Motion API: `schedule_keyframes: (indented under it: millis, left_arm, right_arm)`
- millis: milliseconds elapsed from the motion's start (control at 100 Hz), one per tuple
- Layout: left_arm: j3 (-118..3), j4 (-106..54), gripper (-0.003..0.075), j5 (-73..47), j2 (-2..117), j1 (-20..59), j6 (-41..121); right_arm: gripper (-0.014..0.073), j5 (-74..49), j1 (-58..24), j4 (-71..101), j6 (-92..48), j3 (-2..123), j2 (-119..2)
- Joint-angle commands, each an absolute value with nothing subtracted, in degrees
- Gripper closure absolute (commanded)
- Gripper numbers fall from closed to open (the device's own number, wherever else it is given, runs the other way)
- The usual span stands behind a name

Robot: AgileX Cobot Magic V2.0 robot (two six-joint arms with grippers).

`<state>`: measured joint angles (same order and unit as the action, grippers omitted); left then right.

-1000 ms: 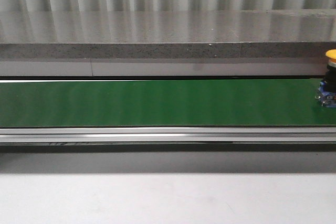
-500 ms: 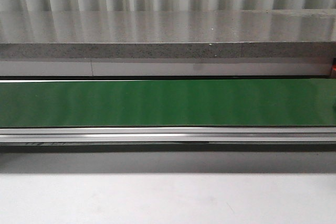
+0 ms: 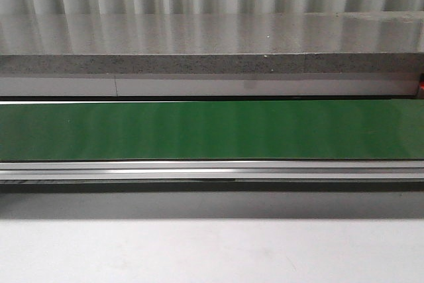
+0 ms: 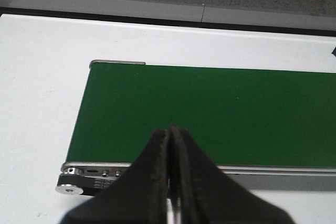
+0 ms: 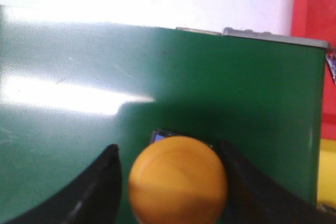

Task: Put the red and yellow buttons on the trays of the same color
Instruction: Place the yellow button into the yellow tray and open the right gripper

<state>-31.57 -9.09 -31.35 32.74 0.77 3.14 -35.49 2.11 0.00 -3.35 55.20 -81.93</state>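
On the green belt (image 5: 157, 77), near its end beside the red tray (image 5: 315, 3), the yellow button (image 5: 177, 178) stands between the right gripper's (image 5: 170, 182) spread fingers, ungrasped, so closing and lifting seems next, while the left gripper (image 4: 169, 177) hangs pinched empty.

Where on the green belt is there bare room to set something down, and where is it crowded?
In the front view the whole green belt is bare between the grey ledge and the metal rail. The left wrist view shows its end bare beyond the shut left claw. Crowded only at the other end, where the right claw straddles the yellow button, beside the red tray.
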Motion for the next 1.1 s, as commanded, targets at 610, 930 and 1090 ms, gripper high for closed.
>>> schedule_keyframes:
  millis: [610,930,1090]
  left_arm:
    - [-33.1,-9.7,0.0740,-27.1,32.7,1.2,3.0]
    - [-33.1,-9.7,0.0740,-27.1,32.7,1.2,3.0]
    - [-33.1,-9.7,0.0740,-27.1,32.7,1.2,3.0]
  right_arm:
    - [0.0462,-47.4,19.7,-2.5,6.5,56.0,-64.4]
    - [0.0462,-39.9,34.7,-8.7,16.5,46.7,-60.1]
    - [0.0462,-33.7,36.0,-8.8,17.4,43.2,-60.4]
